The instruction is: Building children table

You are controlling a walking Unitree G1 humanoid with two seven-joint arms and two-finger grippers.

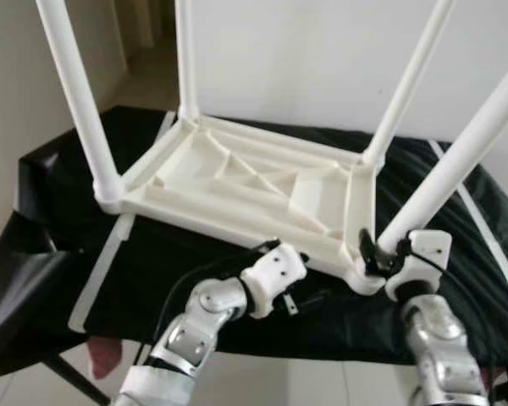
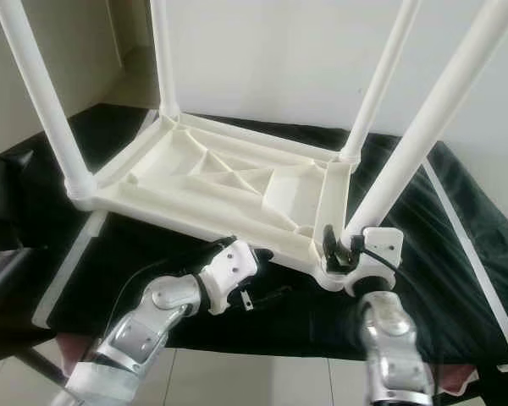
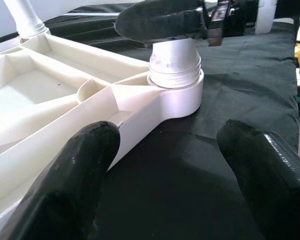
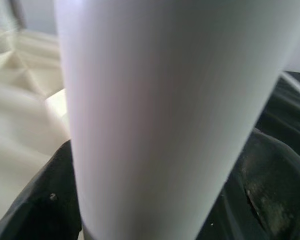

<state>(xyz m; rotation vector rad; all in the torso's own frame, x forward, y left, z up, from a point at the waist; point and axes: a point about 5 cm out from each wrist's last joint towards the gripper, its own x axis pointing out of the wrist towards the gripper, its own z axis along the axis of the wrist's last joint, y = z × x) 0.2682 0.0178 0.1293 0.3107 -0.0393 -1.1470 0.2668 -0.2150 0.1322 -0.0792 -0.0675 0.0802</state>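
Right fingers (image 1: 381, 254) clamped on near table leg (image 1: 457, 165), left fingers (image 3: 85, 165) apart.

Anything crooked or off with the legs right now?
The near-right leg held by the right gripper leans outward, and thread still shows above its socket, so it looks not fully seated. The other legs look seated.

Plain white plastic children's table (image 1: 237, 182) with white legs (image 1: 457, 161), black cloth-covered desk (image 1: 457, 296) with white edge strips, black-fingered hands on silver arms (image 1: 195, 326)
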